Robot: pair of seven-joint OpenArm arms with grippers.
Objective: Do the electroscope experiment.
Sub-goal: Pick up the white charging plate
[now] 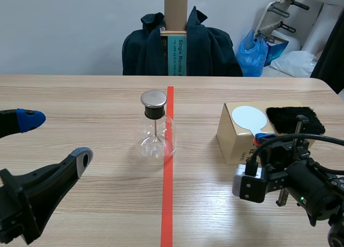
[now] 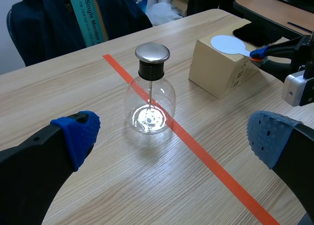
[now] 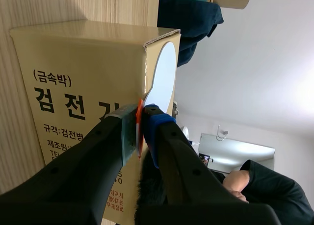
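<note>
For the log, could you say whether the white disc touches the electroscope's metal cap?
No, the white disc lies on the cardboard box, apart from the metal cap.

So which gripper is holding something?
The right gripper: it is shut on the handle of the white paddle, beside the cardboard box. The left gripper is wide open with nothing in it.

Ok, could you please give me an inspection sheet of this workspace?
Surface: wooden table, red tape line down the middle.
Job's things: flask partly on the tape line; disc on the box; black cloth on the box.
Clutter: nothing seen.
Grippers: left gripper open, short of the flask; right gripper shut on the disc's handle.
Cables: black cable looped above the right gripper.
Surroundings: dark jacket and blue bag behind the table.
</note>
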